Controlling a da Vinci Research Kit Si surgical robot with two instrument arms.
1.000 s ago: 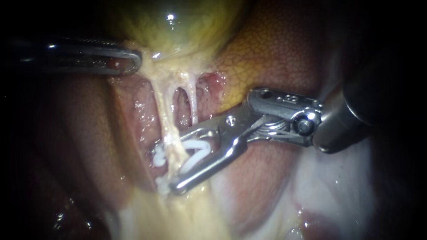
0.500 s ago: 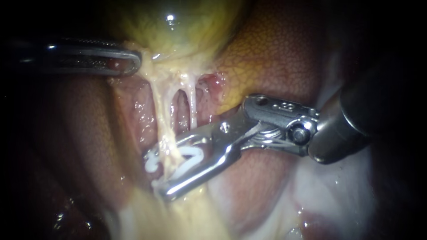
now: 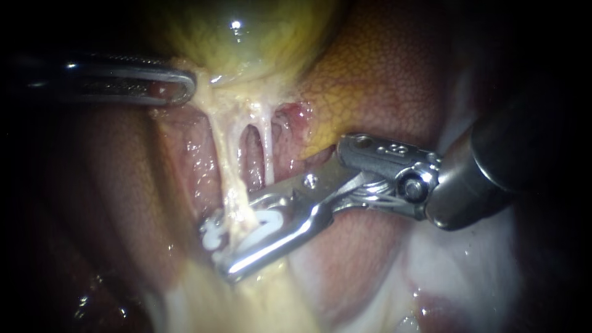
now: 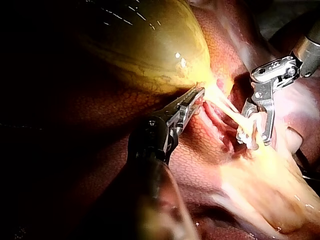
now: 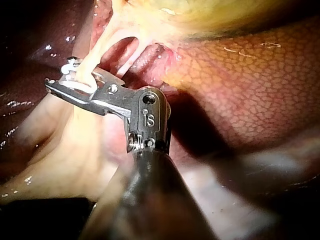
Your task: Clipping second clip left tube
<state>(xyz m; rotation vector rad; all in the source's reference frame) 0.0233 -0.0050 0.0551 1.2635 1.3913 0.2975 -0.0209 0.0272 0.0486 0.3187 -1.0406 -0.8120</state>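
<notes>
My left instrument point(image 3: 185, 84) is lost in darkness toward the endoscope view's left edge. My right instrument point(image 3: 240, 237) has a blurred shaft, cut off at the right edge. The left tube point(image 3: 223, 160) hides the middle of the white clip point(image 3: 274, 221) between its jaws. The gallbladder point(image 3: 246, 37) runs past the top edge.

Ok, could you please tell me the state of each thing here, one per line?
Left instrument, shut on the gallbladder's edge.
Right instrument, pincer across the left tube, still open, holding the white clip.
White clip, inside that pincer, around the left tube; not latched.
Left tube, stretched, uncut.
Right tube, stretched, bare of clips.
</notes>
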